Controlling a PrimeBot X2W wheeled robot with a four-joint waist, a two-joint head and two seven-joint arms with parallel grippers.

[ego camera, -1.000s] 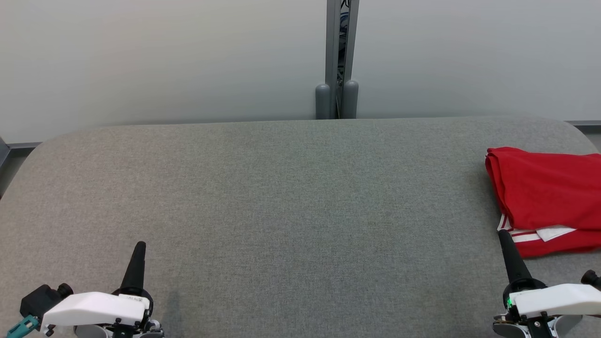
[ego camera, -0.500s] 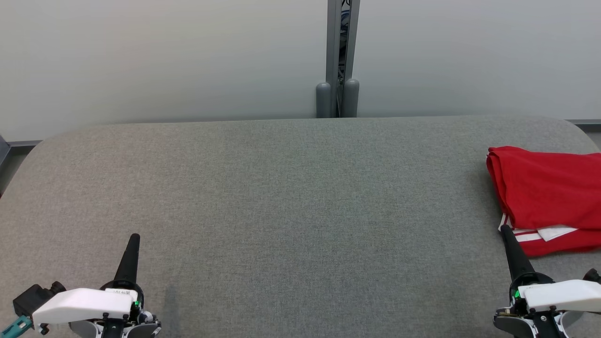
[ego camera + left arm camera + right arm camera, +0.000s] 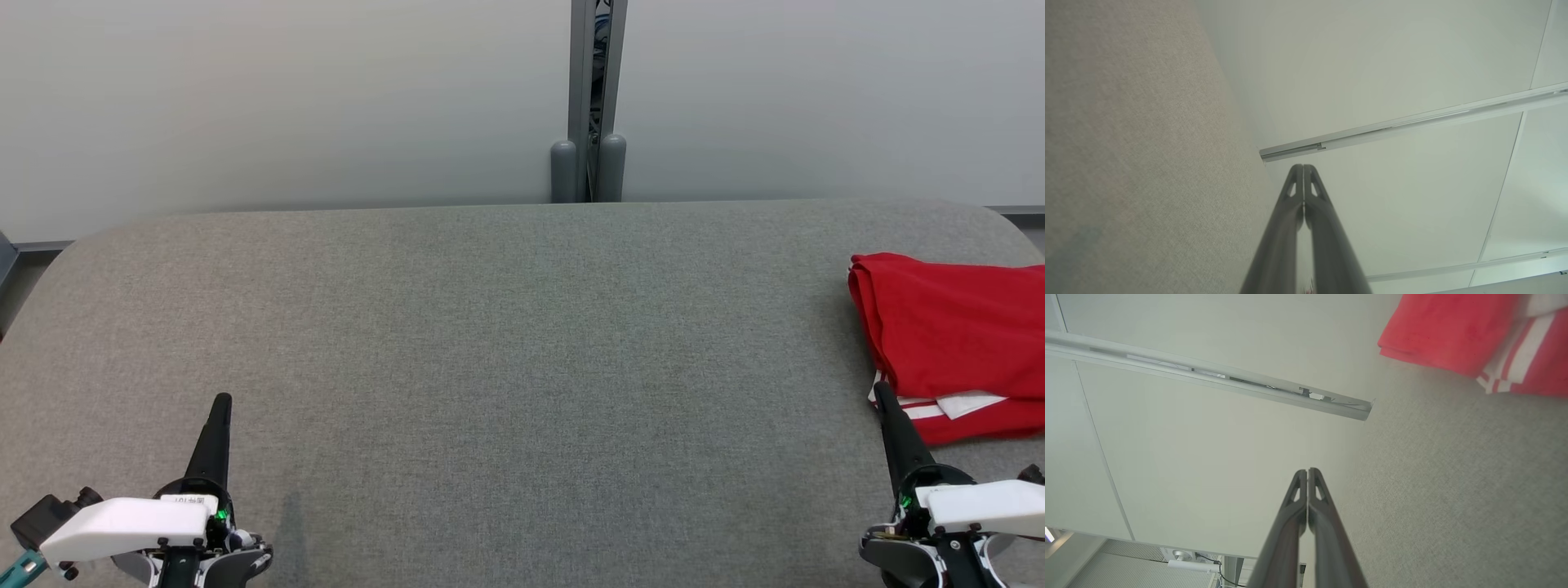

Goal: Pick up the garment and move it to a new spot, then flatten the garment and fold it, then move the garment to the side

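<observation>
Left pincer: jaws pressed together on nothing, low over the grey table; garment well apart to its right
Right pincer: jaws likewise closed, empty
Garment: red with white stripes, lying in layers just ahead and to the right of this pincer's tip
Risk: a shut pincer would likely shove the cloth toward the table edge instead of gripping it
Risk: pinching only one layer could drag the heap open unevenly

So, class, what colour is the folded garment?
Red garment, white stripes along one edge; best in the head view.
</observation>
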